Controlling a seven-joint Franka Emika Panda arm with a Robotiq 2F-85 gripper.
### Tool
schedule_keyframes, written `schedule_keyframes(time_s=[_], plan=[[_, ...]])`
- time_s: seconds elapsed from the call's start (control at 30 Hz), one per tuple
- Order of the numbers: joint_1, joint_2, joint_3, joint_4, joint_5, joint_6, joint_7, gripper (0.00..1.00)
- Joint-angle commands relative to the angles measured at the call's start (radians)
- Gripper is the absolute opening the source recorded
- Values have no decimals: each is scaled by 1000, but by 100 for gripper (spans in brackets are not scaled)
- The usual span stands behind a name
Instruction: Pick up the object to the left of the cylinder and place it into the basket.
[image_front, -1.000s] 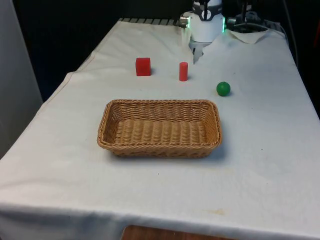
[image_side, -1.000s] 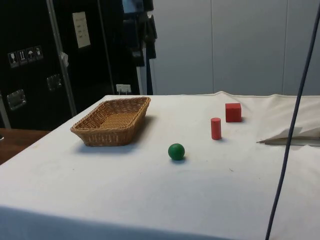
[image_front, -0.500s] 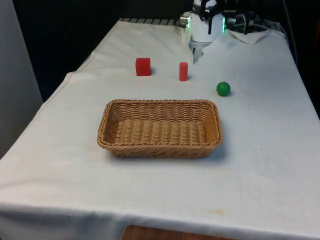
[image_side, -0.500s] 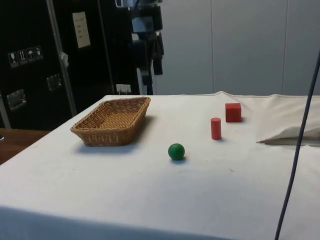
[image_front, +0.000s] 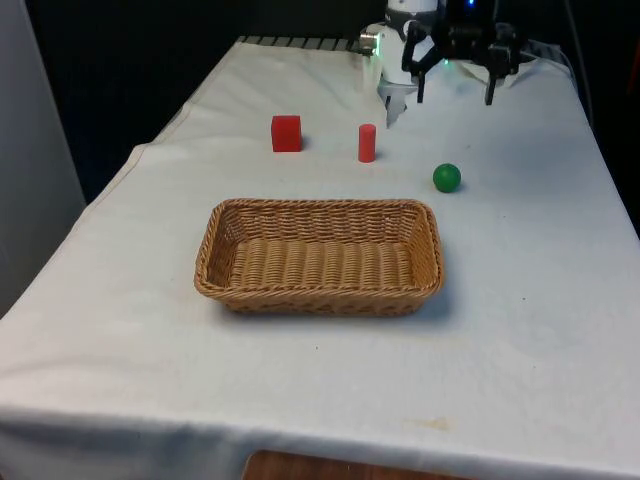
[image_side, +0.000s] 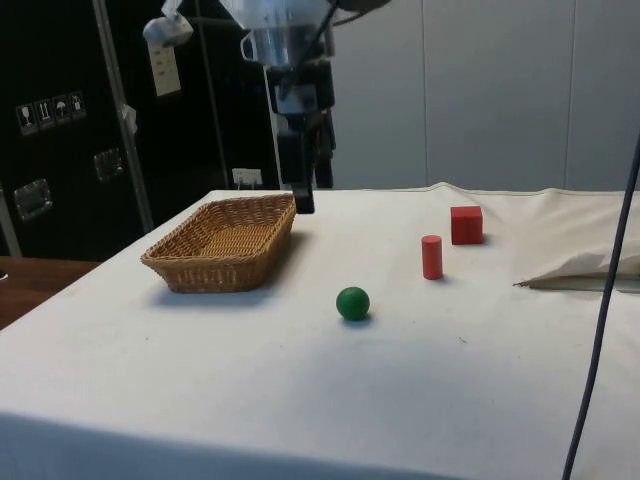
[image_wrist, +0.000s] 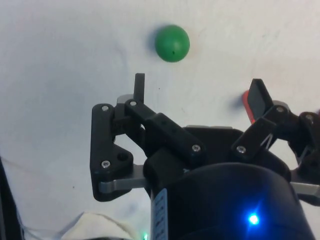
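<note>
A red cube (image_front: 286, 133) (image_side: 466, 224) sits on the white cloth, to the front view's left of an upright red cylinder (image_front: 367, 143) (image_side: 431, 257). A green ball (image_front: 446, 177) (image_side: 352, 302) (image_wrist: 172, 43) lies to the cylinder's right. Nearer the camera stands the wicker basket (image_front: 318, 207) (image_side: 215, 272), with nothing in it. My gripper (image_front: 454, 92) (image_side: 303, 198) (image_wrist: 198, 90) hangs open in the air beyond the ball, apart from all objects and holding nothing. In the wrist view one finger (image_wrist: 257, 95) hides most of the cylinder (image_wrist: 245, 103).
A raised fold of cloth (image_front: 500, 70) (image_side: 580, 272) lies at the table's far end near the robot base. A dark cable (image_side: 600, 300) hangs across the side view. The table edges drop off on the front view's left and right.
The gripper has come down from above, its open fingers now in sight beyond the ball. The cube, cylinder, ball and basket have not moved.
</note>
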Motion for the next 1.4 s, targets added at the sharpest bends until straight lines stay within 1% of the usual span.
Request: schedule_keyframes(time_s=[0.0, 0.07, 0.3, 0.33, 0.4, 0.63, 0.67, 0.7, 0.9, 0.93, 0.97, 1.0, 1.2, 1.23, 1.27, 1.3, 1.37], plan=[[0, 3, 1, -7, 0, 10, 1, 100], [2, 13, 4, -39, -6, 64, 13, 100], [2, 36, 10, -87, -5, 146, 17, 100], [0, 32, 10, -82, 0, 127, 6, 100], [2, 48, 12, -106, -5, 180, 18, 100], [2, 90, 15, -148, -3, 272, 19, 100], [0, 87, 15, -146, 1, 259, 10, 100], [2, 97, 16, -152, -3, 282, 19, 100], [2, 136, 19, -171, 0, 340, 20, 100], [2, 151, 21, -177, 1, 361, 20, 100], [0, 143, 20, -171, 1, 339, 13, 100], [2, 158, 22, -179, 2, 370, 20, 100], [-3, 205, 28, -191, 14, 433, 12, 100], [0, 204, 22, -185, 3, 416, 16, 100], [0, 212, 22, -185, 3, 423, 16, 100], [-5, 217, 30, -192, 17, 447, 10, 100], [-7, 229, 33, -193, 20, 459, 9, 100]])
